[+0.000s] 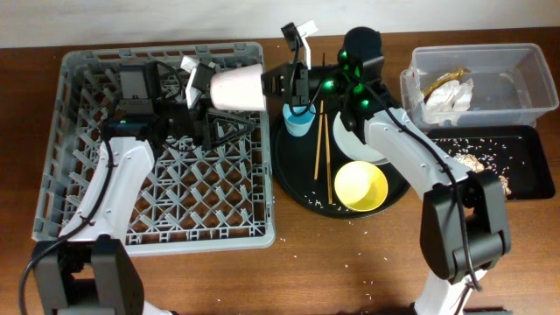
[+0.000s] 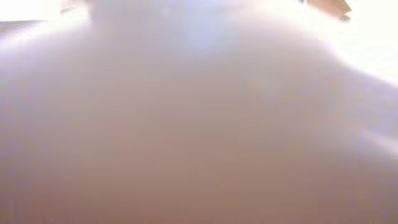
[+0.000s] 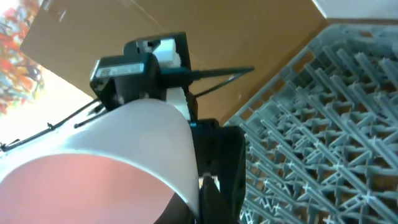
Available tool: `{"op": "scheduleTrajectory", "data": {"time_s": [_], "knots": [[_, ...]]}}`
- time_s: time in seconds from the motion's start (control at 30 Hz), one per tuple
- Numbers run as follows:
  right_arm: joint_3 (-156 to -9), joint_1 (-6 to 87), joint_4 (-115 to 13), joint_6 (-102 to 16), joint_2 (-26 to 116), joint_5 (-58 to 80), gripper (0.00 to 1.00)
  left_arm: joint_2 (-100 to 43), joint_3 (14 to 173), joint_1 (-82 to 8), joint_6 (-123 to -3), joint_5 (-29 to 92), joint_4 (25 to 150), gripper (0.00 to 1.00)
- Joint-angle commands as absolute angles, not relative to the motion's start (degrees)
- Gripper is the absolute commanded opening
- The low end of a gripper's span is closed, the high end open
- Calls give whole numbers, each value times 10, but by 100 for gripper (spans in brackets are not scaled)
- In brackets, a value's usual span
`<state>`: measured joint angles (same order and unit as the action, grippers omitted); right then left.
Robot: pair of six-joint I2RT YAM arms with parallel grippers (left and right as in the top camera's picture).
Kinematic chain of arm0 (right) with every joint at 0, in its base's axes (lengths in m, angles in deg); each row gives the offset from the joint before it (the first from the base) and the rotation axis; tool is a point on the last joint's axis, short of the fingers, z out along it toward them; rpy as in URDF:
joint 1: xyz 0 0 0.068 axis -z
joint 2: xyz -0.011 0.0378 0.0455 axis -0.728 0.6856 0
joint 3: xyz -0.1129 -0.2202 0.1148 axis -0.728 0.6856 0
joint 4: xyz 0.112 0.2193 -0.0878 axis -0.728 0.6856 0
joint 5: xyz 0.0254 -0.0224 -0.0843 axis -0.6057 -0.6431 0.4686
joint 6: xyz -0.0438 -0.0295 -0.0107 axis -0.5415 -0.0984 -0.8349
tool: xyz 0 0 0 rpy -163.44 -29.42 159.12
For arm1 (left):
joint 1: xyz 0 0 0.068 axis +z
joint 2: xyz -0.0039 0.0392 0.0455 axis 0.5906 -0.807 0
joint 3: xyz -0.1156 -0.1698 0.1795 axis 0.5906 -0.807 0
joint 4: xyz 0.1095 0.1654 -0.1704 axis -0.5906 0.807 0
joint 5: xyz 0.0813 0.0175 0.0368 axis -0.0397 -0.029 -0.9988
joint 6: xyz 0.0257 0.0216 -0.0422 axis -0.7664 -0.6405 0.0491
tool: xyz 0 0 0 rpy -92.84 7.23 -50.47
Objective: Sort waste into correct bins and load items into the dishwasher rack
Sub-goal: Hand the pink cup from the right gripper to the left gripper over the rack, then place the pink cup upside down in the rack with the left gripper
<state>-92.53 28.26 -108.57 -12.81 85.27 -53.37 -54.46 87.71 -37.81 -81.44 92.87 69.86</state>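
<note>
From my seat the rack (image 1: 79, 131) reads as matt grey plastic. The pink cup (image 1: 238, 88) looks smooth, with a soft sheen. The tub (image 1: 516, 83) is clear, glossy plastic, and the napkin (image 1: 446, 98) is crumpled paper. The chopsticks (image 1: 318, 140) are bare wood, the bowl (image 1: 360, 185) is smooth and shiny, and the table (image 1: 350, 280) shows brown wood grain.

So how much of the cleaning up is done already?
Maybe halfway. The napkin sits in the clear tub and food chunks lie in the flat black tray. The right pincer holds the pink cup over the rack. The blue cup, chopsticks, yellow bowl and plate wait on the round tray, and some rice grains dot the table.
</note>
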Motion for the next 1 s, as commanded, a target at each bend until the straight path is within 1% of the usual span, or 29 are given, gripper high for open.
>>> {"op": "scheduleTrajectory", "data": {"time_s": [0.0,0.1,0.13,0.27,0.37,0.4,0.47,0.5,0.53,0.57,0.6,0.63,0.67,0.7,0.73,0.77,0.8,0.87,0.9,0.93,0.97], "knots": [[-938,280,-1026,-192,836,-549,4,-547,875,-369,-795,939,697,95],[-938,280,-1024,-192,836,-558,4,-547,875,-349,-784,939,697,93],[-938,280,-1024,-192,836,-558,4,-547,875,-345,-782,939,697,90],[-938,278,-1017,-193,836,-557,4,-547,875,-345,-782,939,690,90],[-938,265,-968,-233,836,-542,4,-546,875,-345,-758,939,670,89],[-938,265,-969,-233,836,-538,4,-545,875,-345,-758,939,670,80],[-938,265,-969,-233,836,-538,4,-545,875,-345,-758,939,670,65],[-938,265,-969,-233,836,-538,4,-545,875,-345,-758,939,670,59],[-938,265,-969,-233,836,-537,4,-545,875,-345,-758,939,670,57],[-938,265,-969,-233,836,-536,4,-545,875,-345,-758,939,670,50],[-938,265,-969,-233,836,-536,11,-545,875,-345,-758,939,670,48],[-938,265,-969,-233,836,-536,52,-545,875,-345,-758,939,669,47],[-938,266,-969,-233,836,-536,75,-545,875,-345,-758,939,669,45],[-938,274,-967,-233,836,-536,93,-545,877,-342,-751,939,666,43],[-938,291,-959,-233,836,-536,99,-545,878,-324,-682,939,617,39],[-938,309,-949,-233,836,-535,98,-545,878,-310,-637,939,576,36],[-938,337,-938,-235,836,-535,99,-545,878,-299,-598,939,529,36],[-938,400,-887,-266,836,-519,98,-545,878,-293,-484,938,354,35],[-938,424,-822,-310,836,-482,98,-545,878,-292,-441,928,280,35],[-938,438,-741,-359,836,-423,98,-545,878,-290,-413,871,237,35],[-938,442,-690,-389,835,-377,99,-545,878,-288,-407,827,249,36]]}}
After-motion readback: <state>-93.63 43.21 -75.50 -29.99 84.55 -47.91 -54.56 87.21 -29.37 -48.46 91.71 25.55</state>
